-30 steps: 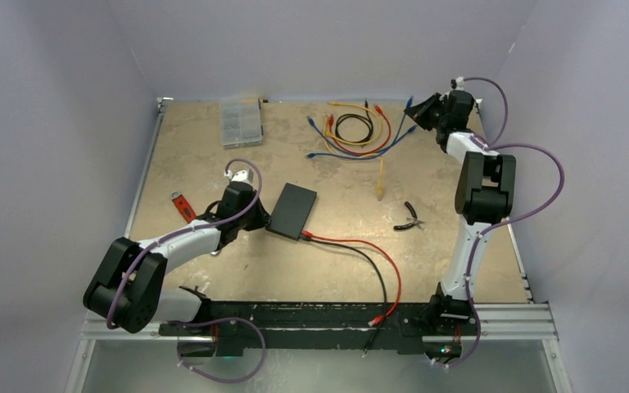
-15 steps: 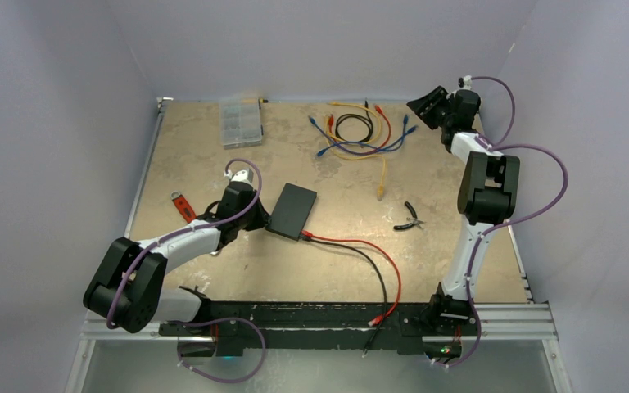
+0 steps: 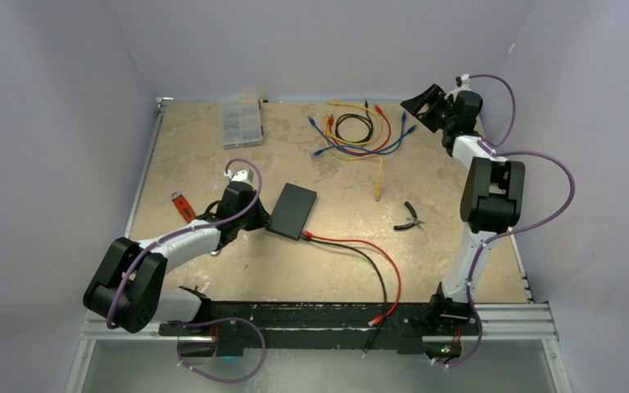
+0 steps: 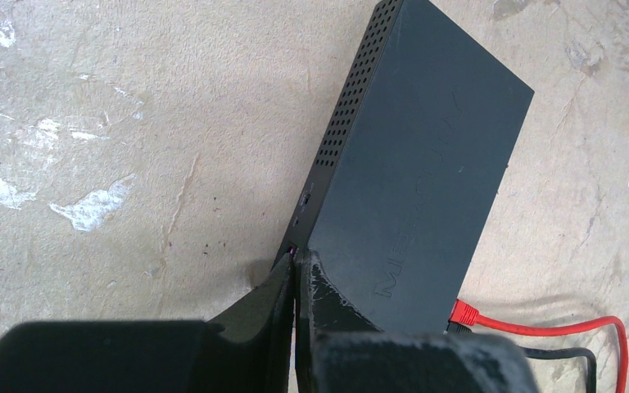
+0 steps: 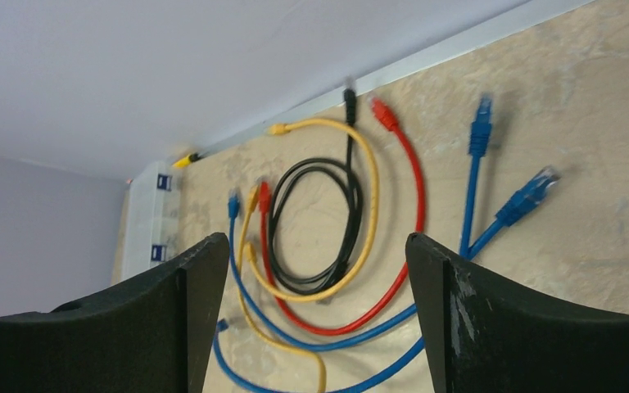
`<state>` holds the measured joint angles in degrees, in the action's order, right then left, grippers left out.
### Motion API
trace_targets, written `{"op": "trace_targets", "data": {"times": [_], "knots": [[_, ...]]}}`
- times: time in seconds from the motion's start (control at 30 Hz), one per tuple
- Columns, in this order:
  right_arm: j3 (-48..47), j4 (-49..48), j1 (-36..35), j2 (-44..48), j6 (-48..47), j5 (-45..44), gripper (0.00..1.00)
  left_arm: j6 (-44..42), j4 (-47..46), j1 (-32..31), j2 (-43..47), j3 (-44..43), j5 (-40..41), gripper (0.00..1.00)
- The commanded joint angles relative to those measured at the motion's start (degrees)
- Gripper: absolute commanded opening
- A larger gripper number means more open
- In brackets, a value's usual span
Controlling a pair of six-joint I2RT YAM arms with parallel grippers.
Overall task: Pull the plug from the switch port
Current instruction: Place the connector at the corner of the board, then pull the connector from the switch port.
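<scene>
Left wrist: matte-black switch [image 4: 426, 164], red plug [image 4: 463, 311] inserted.

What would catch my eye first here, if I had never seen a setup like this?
Probably the flat matte-black box in the middle of the table, with a red cable and a black cable plugged into its near edge and the left arm's closed pincer at its corner. Next, the bright tangle of red, blue, yellow and black cables at the far edge, where the right arm's pincer hangs wide open.
</scene>
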<state>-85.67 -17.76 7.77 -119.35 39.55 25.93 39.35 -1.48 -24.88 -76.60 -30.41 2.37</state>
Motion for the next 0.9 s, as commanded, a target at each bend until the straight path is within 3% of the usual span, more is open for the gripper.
{"op": "trace_targets", "data": {"times": [0.0,0.47,0.87], "knots": [[3.1,-2.1,-2.1,5.0,-3.3,4.5,0.82,-3.0,9.4,0.4,-2.8,2.7,2.0,0.00],[15.9,8.1,-17.8,17.5,-15.5,2.2,0.84,-3.3,9.1,0.4,-1.3,3.1,1.3,0.00],[30.6,9.1,-27.4,26.7,-15.5,4.6,0.81,-3.8,7.9,0.4,-0.8,3.5,-0.4,0.05]]}}
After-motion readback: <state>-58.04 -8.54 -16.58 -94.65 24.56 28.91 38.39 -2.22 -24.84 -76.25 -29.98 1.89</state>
